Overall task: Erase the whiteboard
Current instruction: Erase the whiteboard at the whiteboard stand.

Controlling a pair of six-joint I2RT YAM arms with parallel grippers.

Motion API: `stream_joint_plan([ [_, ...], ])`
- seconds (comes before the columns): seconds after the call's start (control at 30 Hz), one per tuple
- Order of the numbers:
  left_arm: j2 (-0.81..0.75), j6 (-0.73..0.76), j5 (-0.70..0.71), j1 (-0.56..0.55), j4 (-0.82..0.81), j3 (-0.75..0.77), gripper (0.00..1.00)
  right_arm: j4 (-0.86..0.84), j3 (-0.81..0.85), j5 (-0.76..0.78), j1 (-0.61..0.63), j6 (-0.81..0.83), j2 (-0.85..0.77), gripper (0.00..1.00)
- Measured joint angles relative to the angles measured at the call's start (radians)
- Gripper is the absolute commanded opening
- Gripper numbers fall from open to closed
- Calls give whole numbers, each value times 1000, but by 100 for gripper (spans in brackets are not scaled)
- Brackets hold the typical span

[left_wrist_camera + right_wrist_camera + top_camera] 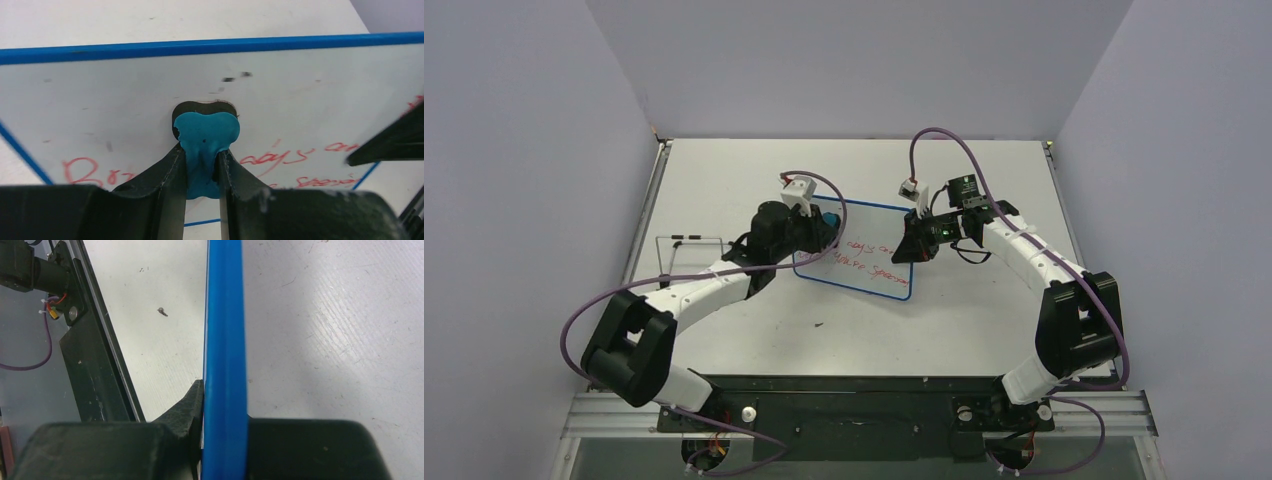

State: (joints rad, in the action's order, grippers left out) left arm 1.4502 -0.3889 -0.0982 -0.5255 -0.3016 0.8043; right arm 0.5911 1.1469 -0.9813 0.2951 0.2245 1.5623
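Two grippers: our left gripper (202, 156) pinches a blue-and-black bone-shaped eraser (206, 131) on the blue-rimmed white whiteboard (125, 100), right gripper (223, 440) clamps its rim; next we should wipe across the red handwriting (281, 157).

Whiteboard (869, 262) at table (754, 180) ctr, eraser (206, 134) on its left part, right end effector (918, 240) at right edge.

Clearance around blue-rimmed white whiteboard (866, 232).
Left gripper (820, 230) plus teal eraser (206, 134) blocks left end, right gripper (916, 243) the right edge; bare white tabletop (854, 335) lies on near and far sides.
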Motion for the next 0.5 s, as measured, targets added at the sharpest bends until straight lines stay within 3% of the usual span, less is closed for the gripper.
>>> stream_joint_plan([
  [0.2, -8, 8, 2, -77, 14, 26, 0, 2, 0, -3, 1, 11, 0, 0],
  [0.5, -76, 17, 58, 36, 74, 26, 0, 13, 0, -11, 7, 28, 0, 0],
])
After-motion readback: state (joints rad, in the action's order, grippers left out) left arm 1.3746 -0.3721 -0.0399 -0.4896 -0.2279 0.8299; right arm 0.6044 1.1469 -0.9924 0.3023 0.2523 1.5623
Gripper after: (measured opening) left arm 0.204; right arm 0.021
